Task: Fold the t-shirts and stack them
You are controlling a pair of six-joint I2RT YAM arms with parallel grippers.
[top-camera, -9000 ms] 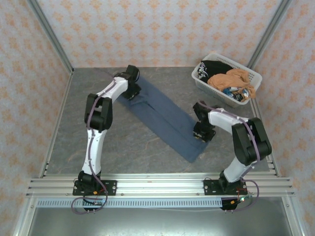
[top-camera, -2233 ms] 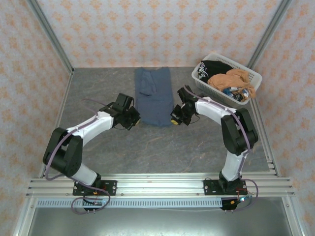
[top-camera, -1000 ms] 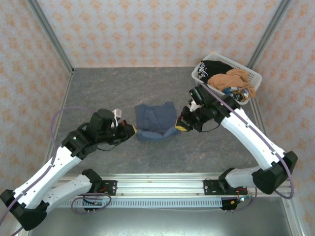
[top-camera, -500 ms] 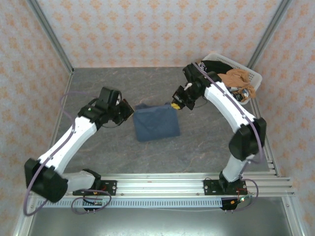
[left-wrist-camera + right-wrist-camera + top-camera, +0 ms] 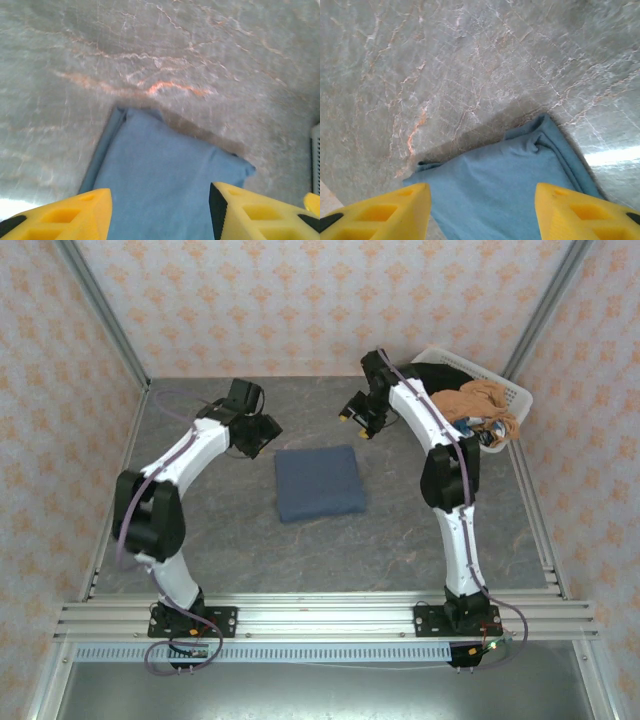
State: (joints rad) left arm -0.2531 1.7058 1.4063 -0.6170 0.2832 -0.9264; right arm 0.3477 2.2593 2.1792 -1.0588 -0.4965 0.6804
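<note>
Two arms hovering beyond folded blue shirt's far corners, jaws spread, empty; right arm sitting nearer basket of remaining shirts.

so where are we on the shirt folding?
Done: blue t-shirt lies folded into a compact rectangle on the table. In hand: nothing; left end effector and right end effector are open, off its far corners. To do: black t-shirt and orange t-shirt sit unfolded in the basket, nothing stacked yet.
</note>
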